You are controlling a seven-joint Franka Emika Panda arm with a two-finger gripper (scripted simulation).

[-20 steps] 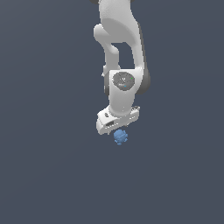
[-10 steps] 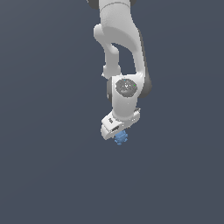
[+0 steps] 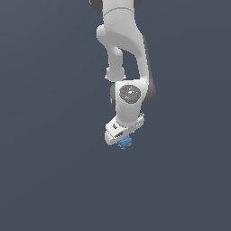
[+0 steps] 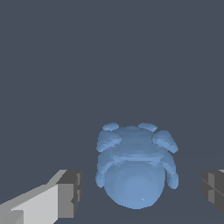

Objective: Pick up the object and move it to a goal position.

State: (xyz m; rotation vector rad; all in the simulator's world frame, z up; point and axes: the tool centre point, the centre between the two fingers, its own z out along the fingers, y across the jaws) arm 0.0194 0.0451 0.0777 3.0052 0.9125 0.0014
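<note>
Fingers first: the two dark grey, blocky pads (image 4: pixel 70 192) stand spread wide, one on each side of the blue object (image 4: pixel 135 175), a clear gap showing on both sides and nothing clamped. In the exterior view the white gripper (image 3: pixel 122 140) sits low over the object (image 3: pixel 125 143), which pokes out just beneath it on the flat slate-grey floor (image 3: pixel 45 180). So the reach is still under way; the squeeze, the lift and the carry to the goal are all left, and no goal marker shows. The object is a rounded, smooth-looking dome ringed with little knobs, matte blue. The arm (image 3: pixel 128 54) is glossy white, smoothly curved.
</note>
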